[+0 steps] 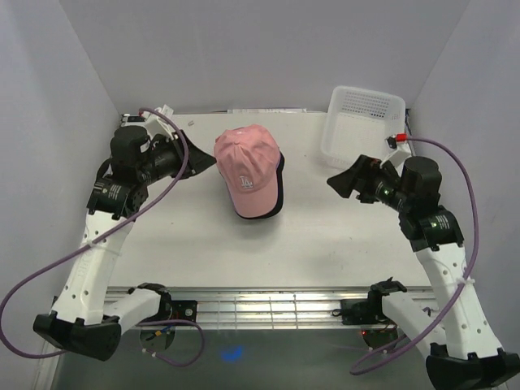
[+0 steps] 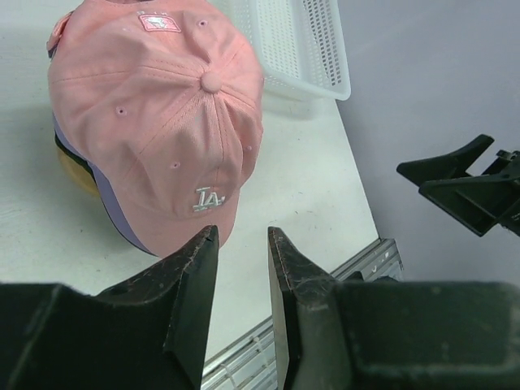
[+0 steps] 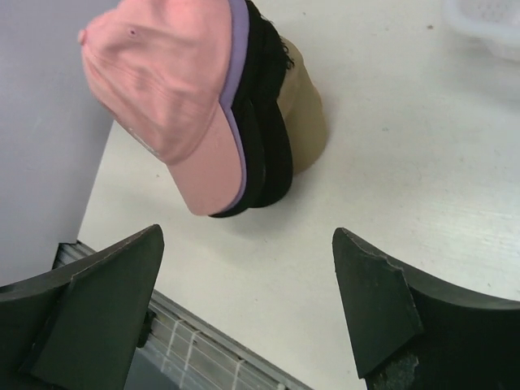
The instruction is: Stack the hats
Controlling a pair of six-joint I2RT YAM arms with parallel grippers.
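The hats stand in one pile at the table's middle. The pink cap (image 1: 246, 166) with an LA logo is on top, also seen in the left wrist view (image 2: 154, 106) and the right wrist view (image 3: 171, 81). Under it show a lavender brim (image 3: 236, 73), dark brims (image 3: 272, 130) and a tan shape (image 3: 307, 114) at the bottom. My left gripper (image 1: 205, 161) is just left of the pile, its jaws (image 2: 242, 236) a narrow gap apart and empty. My right gripper (image 1: 340, 184) is to the right of the pile, wide open and empty (image 3: 248, 236).
A white mesh basket (image 1: 357, 91) stands at the back right corner, also in the left wrist view (image 2: 292, 49). The table's metal front rail (image 1: 268, 305) runs between the arm bases. Grey walls close in on the left, back and right.
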